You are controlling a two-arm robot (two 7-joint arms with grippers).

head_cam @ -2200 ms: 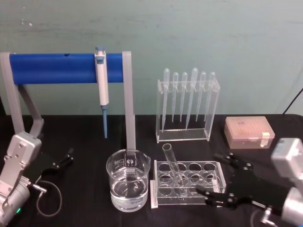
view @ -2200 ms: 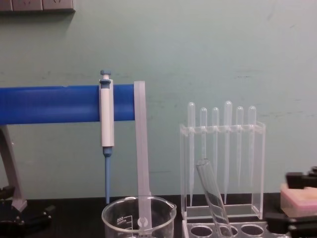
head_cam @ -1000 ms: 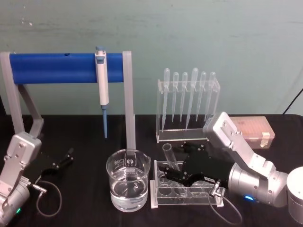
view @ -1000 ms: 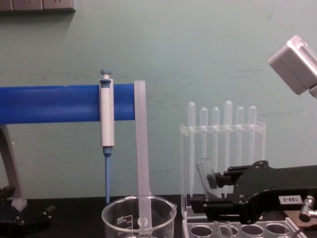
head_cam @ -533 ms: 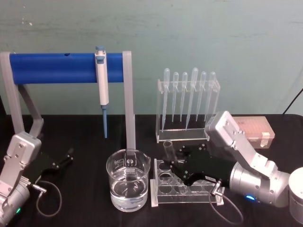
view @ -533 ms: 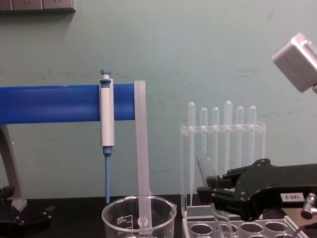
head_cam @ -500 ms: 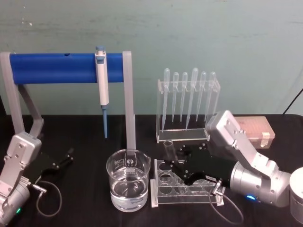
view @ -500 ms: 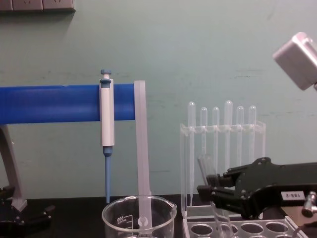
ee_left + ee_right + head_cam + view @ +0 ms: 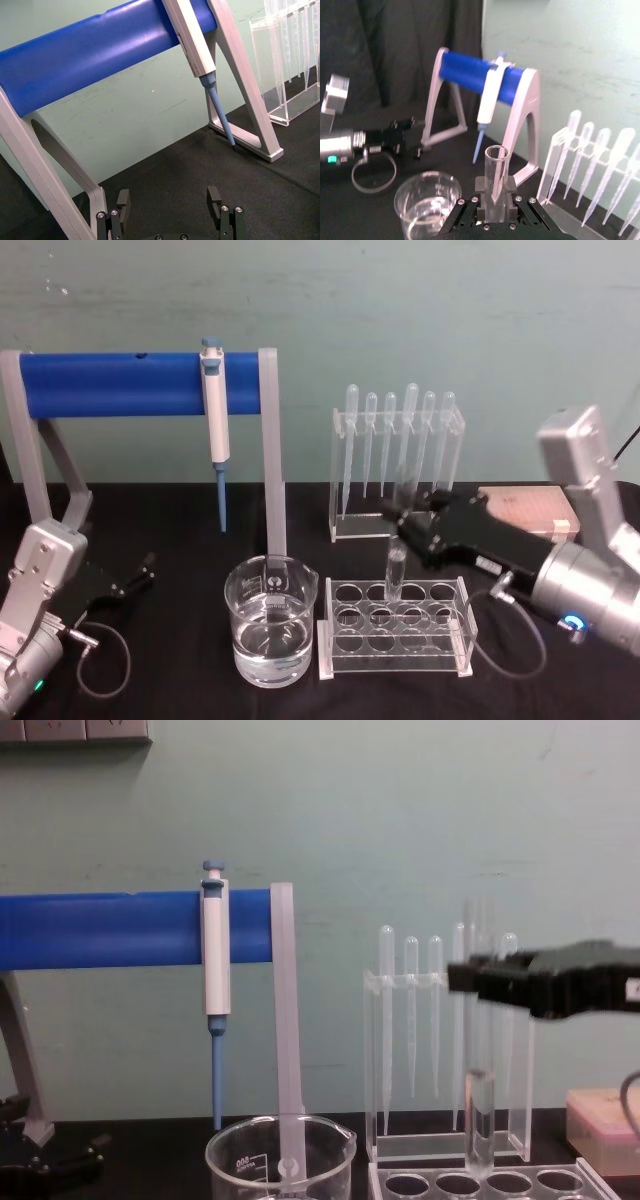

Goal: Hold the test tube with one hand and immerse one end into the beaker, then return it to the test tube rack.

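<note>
Test tube [image 9: 395,575]: clear glass, likely light, rigid, slick, breakable; upright, lower end just over the test tube rack [image 9: 395,662], near the beaker [image 9: 270,640]. Right end effector [image 9: 405,512]: clamped on its upper part, a sound hold; squeeze gently. Left end effector [image 9: 169,197]: parked left, fingers apart, empty.

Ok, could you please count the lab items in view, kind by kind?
test tube, in the right gripper: 1
beaker: 1
pipettes: 6
pipettor: 1
racks, test tube rack and pipette rack: 2
pipettor stand: 1
pinkish box: 1
Total: 13
The left gripper lies parked at the table's left, not counted.
</note>
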